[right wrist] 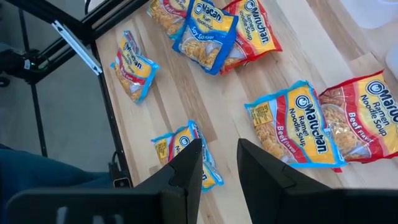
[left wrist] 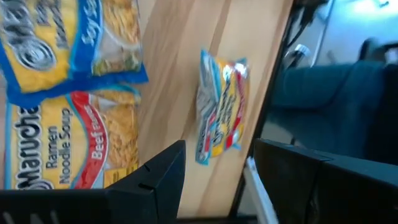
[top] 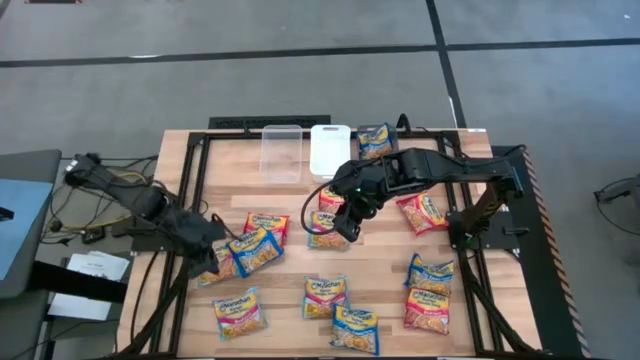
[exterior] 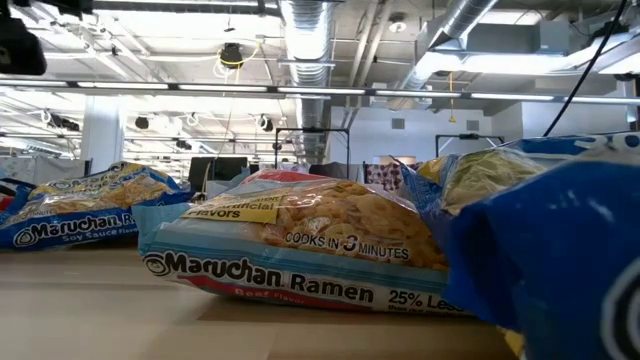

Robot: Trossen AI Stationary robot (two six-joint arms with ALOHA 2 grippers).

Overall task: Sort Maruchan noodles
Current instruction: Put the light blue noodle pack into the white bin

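While the left gripper [top: 212, 255] hangs low at the left of the desk [top: 380, 270] with its fingers partly spread and nothing between them, aim it at one packet only. A blue-banded packet [top: 252, 250] lies just beside it, overlapping a red-banded packet [top: 268, 224], so take the top one first and grip it by a free edge. A small packet [left wrist: 219, 106] by the desk edge lies apart and looks the easier pick from the left wrist view.

Your right gripper [top: 347, 222] hovers over mid-desk, jaws half parted and empty, above a beef packet [right wrist: 292, 127]. Keep it clear of the left arm's path.

Other Maruchan noodles lie scattered toward the near edge. The clear bin [top: 281, 150] and white bin [top: 329, 147] sit at the far edge; settle which flavour goes where before lifting.
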